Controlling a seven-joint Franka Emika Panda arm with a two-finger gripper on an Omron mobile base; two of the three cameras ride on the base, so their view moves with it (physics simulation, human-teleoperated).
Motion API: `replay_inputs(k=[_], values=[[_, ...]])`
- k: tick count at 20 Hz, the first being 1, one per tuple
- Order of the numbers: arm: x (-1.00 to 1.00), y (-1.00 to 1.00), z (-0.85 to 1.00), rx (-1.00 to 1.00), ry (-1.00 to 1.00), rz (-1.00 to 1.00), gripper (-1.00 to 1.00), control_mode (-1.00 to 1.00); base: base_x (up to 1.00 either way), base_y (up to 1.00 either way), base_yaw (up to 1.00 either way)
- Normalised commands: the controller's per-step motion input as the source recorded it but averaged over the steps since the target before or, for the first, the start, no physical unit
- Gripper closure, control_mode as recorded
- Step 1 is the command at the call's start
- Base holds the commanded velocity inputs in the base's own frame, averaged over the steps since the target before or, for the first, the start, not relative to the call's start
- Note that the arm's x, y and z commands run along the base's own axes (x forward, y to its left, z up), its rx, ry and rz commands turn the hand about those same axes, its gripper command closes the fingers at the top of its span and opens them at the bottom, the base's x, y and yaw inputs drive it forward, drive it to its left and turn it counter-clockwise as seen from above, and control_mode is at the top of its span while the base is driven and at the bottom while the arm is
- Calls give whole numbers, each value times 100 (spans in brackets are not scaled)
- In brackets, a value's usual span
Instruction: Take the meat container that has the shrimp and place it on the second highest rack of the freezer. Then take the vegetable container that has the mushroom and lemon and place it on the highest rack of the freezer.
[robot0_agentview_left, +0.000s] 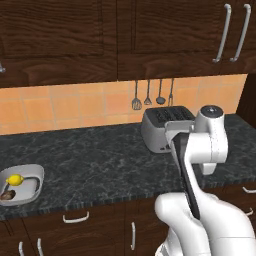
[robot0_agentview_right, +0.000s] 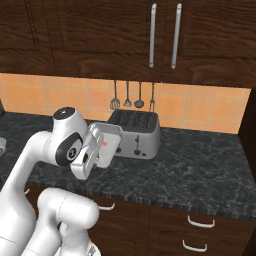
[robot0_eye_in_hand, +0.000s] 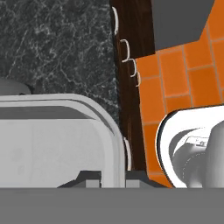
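Your gripper (robot0_eye_in_hand: 113, 178) is sitting closest to the hand camera, and its fingers are pinching the rim of the grey meat container (robot0_eye_in_hand: 57, 140) — one tip inside the wall, one outside. You are holding this container up in the air in front of the toaster (robot0_agentview_right: 134, 132), above the dark counter (robot0_agentview_right: 200, 170); a small orange shrimp (robot0_agentview_right: 104, 143) is showing inside it. Far to the left on the counter, the vegetable container (robot0_agentview_left: 21, 184) is resting near the front edge, with the lemon (robot0_agentview_left: 14, 179) and the mushroom (robot0_agentview_left: 7, 195) lying inside — well apart from your arm
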Motion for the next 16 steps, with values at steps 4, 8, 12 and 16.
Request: replay_inputs(k=[4,8,12,16], values=[[2,4,18,0,2,2,100,-100,0,0,0],[-1,17,29,-2,3,0,100,-100,0,0,0],[-13,0,5,0,1,0,100,100,-11,0,0],[0,0,0,0,0,0,100,100,-60,20,0]])
